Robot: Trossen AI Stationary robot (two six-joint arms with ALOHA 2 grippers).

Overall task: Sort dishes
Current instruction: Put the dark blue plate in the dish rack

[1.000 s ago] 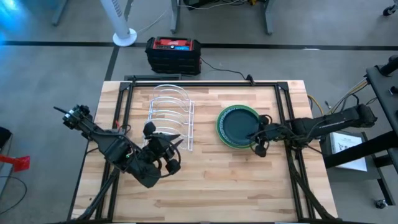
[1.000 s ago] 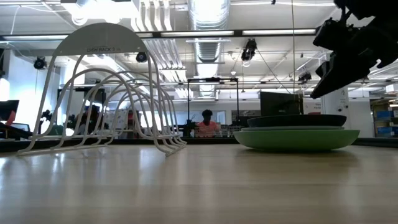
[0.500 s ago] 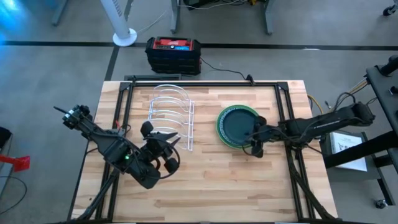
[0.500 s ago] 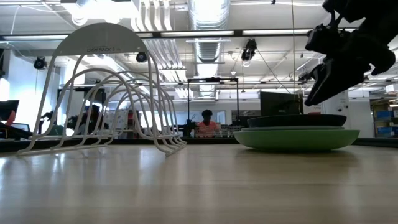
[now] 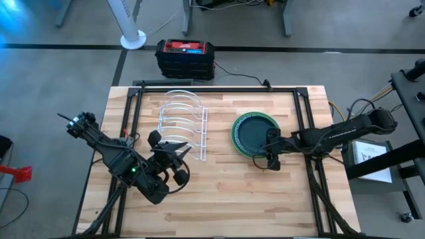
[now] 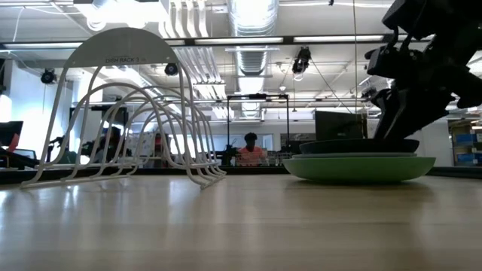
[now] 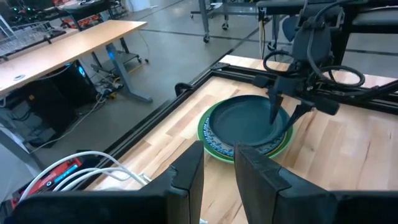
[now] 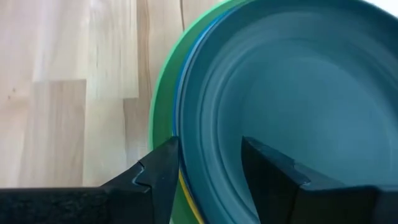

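Dishes [image 5: 254, 135] stacked near the right side of the table [image 5: 226, 199], dark teal one on top, green rim poking out underneath. Rack [image 5: 180, 126] just left of them, totally empty.

High view: right gripper [image 5: 271, 155] sitting at the near edge of the stack now. A second ago was already at the rim, so mostly just came down. Left gripper [image 5: 167, 158] parked near the rack's front end, doing nothing much.

Low view: stack [image 6: 359, 160] flat on the wood, teal plate on the pale green one. Right gripper [image 6: 403, 113] down at the top plate's rim, lower than a moment back, when it floated well above. Rack [image 6: 124, 113] off to the left, a person [image 6: 251, 150] way back in the room.

Left wrist view: own fingers [image 7: 189, 177] only a narrow gap apart, nothing between them. Right gripper [image 7: 285, 109] visible past them with tips straddling the far rim of the plates [image 7: 245, 124].

Right wrist view: fingers [image 8: 163, 171] spread apart, one outside the rim, the other over the teal plate [image 8: 292, 81]. Blue and yellow edges peeking from the plates below. Went from pinched together to spread within the last second.

Reads like lining up a pinch on the top plate's rim. Not clamped yet, nothing lifted, sorting barely begun.
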